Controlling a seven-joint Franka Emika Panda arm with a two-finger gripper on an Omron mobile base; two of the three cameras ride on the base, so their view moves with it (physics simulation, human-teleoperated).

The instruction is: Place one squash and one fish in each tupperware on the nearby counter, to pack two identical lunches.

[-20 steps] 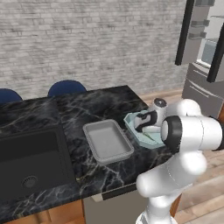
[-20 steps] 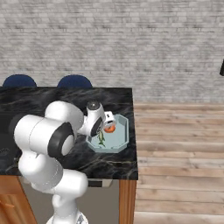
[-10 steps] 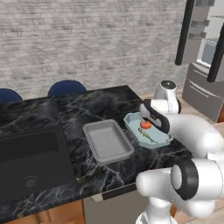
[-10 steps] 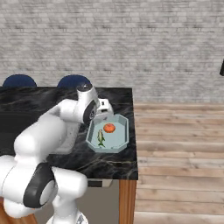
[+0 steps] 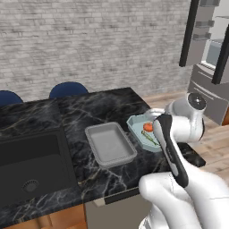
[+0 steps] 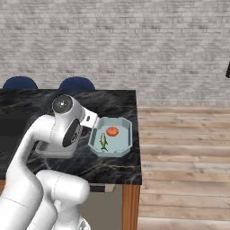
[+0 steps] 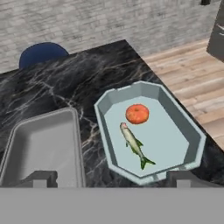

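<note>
1. Counter (image 5: 103, 109): black marble-look top with white veins, on a wooden base; sink (image 5: 31, 161) set into its left part
2. Tray, octagonal, pale blue (image 7: 188, 127): lies near the counter's right end; holds one squash and one fish
3. Squash (image 7: 137, 113): small, round, orange-red; rests inside the octagonal tray, toward its far side, close to the fish's head
4. Fish (image 7: 134, 143): long, slender, yellow-green; lies flat in the same tray, just beside the squash
5. Tray, rectangular, grey (image 5: 109, 144): sits just left of the octagonal tray, between it and the sink
6. Gripper (image 7: 111, 178): released, fingers spread wide and grasping nothing; raised over the near edges of both trays, one fingertip (image 7: 43, 177) above the grey tray, the other above the octagonal tray's near rim
7. Chairs, two, blue (image 6: 76, 83): behind the counter
</note>
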